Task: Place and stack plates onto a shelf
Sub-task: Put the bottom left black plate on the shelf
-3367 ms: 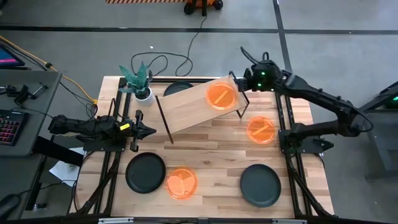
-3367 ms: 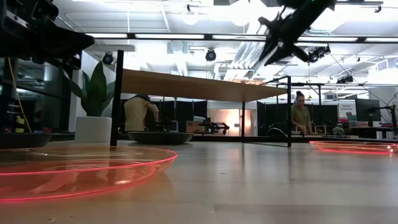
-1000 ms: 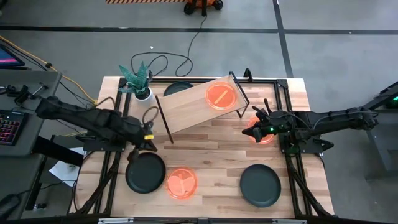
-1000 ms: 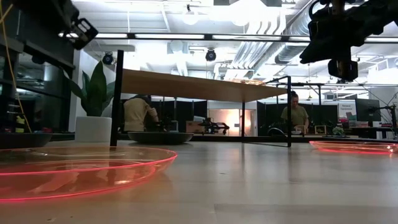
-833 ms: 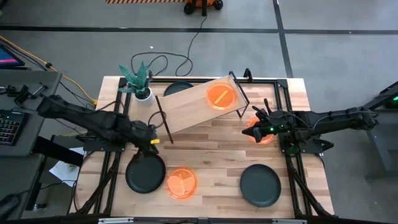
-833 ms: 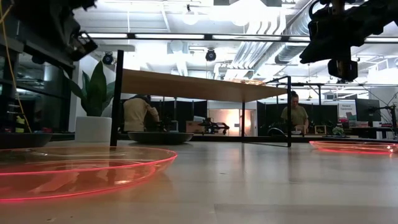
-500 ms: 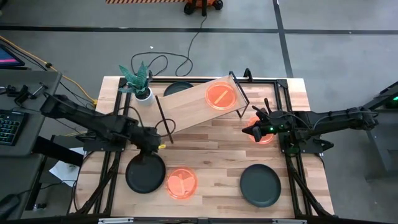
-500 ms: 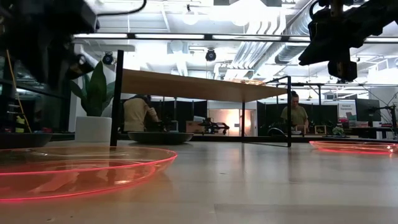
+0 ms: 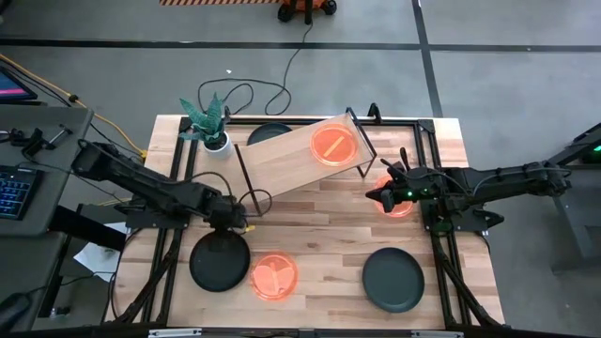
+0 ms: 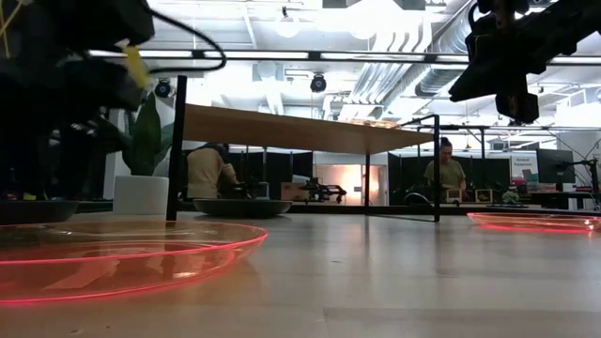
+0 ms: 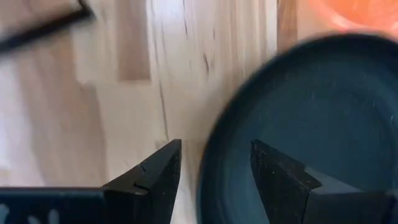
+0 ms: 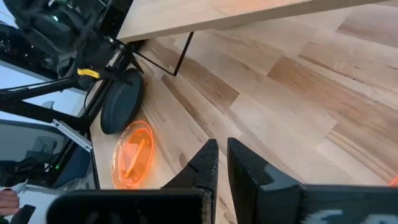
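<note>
Since the earlier frames our left arm has swung out from the table's left edge and reached forward, so the left gripper now hangs over the upper rim of the black plate at the front left. Its wrist view shows the two dark fingers spread apart with the plate's rim lying between them; we hold nothing yet. Meanwhile the right arm has dropped from above the shelf to the right side of the table.

Behind the left gripper we see a small potted plant at the back left corner, and beside it another dark plate partly tucked under the shelf. That shelf sits skewed on the tabletop, a light-wood board on thin black legs, carrying one orange plate near its right end.

Just right of the front-left black plate lies a second orange plate, close beside it. Further right, a third black plate rests near the front right.

Our right gripper hovers at the left edge of a third orange plate on the table, below the shelf's right end. Its wrist view shows the fingers nearly together, only a narrow slot between them, gripping nothing.

Two people stand in the room beyond the table.
</note>
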Tool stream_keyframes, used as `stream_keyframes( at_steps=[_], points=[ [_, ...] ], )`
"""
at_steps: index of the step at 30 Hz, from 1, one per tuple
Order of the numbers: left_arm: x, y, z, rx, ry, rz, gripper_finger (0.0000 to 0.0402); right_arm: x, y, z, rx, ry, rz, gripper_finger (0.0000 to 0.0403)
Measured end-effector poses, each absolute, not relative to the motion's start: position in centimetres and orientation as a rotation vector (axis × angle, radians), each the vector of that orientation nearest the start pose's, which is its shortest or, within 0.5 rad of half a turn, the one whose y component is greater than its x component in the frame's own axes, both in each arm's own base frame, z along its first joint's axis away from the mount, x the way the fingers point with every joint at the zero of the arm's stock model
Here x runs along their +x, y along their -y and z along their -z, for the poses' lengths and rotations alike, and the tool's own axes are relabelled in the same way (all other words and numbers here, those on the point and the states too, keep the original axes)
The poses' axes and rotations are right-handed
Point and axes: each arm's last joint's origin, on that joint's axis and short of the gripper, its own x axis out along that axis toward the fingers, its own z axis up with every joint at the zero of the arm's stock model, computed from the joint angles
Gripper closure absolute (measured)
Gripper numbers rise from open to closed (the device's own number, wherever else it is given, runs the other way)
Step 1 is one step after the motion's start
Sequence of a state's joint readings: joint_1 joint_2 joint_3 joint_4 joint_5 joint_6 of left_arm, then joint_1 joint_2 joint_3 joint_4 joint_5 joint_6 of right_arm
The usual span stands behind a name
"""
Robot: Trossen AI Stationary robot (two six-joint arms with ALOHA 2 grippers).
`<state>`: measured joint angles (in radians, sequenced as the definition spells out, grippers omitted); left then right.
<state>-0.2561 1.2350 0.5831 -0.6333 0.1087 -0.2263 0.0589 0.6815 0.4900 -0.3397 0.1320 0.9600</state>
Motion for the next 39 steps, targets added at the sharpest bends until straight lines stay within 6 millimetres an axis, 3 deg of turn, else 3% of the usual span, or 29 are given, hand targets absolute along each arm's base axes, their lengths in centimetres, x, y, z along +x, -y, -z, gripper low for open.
stream_keyframes(
  at_steps=[13, 16, 21, 26, 32, 36, 39],
  points=[
    [18.9, 6.2, -13.7, 0.012, -1.410, 0.138, 0.0234, 15.0, -0.4, -23.3, 0.879, -0.449, 0.338, 0.0386],
    [18.9, 6.2, -13.8, 0.013, -1.407, 0.150, 0.0271, 14.9, -0.4, -23.2, 0.874, -0.456, 0.342, 0.0386],
    [18.7, 6.2, -14.6, -0.035, -1.377, 0.198, 0.0381, 14.9, -0.4, -23.2, 0.852, -0.459, 0.338, 0.0386],
    [18.2, 6.0, -15.8, -0.109, -1.345, 0.208, 0.0391, 14.9, -0.4, -23.2, 0.852, -0.459, 0.338, 0.0386],
    [17.0, 5.9, -18.6, -0.342, -1.309, 0.334, 0.0399, 14.9, -0.4, -23.2, 0.852, -0.459, 0.337, 0.0386],
    [16.8, 5.6, -22.9, -0.525, -1.207, 0.455, 0.0399, 14.9, -0.4, -23.2, 0.854, -0.460, 0.334, 0.0386],
    [17.7, 4.7, -27.5, -0.669, -1.059, 0.404, 0.0400, 14.9, -0.5, -23.2, 0.857, -0.458, 0.334, 0.0386]
  ],
)
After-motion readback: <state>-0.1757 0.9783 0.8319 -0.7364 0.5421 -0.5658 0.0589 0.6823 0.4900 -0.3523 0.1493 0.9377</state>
